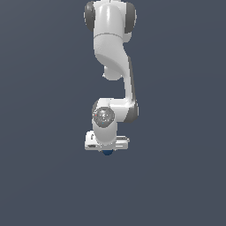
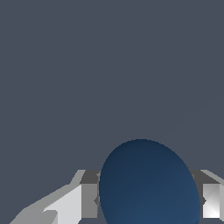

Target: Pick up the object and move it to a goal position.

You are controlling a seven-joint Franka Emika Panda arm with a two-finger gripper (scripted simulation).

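The object, a smooth dark blue ball, fills the gap between my two fingers in the wrist view. One grey finger presses on one side of it and the other finger on the opposite side. My gripper is shut on the ball. In the exterior view the white gripper points straight down near the middle of the picture. Only a small blue sliver of the object peeks out under the gripper. The rest is hidden by the hand.
The white arm reaches down from the top of the exterior view. A plain dark grey-blue surface lies all around with nothing else on it.
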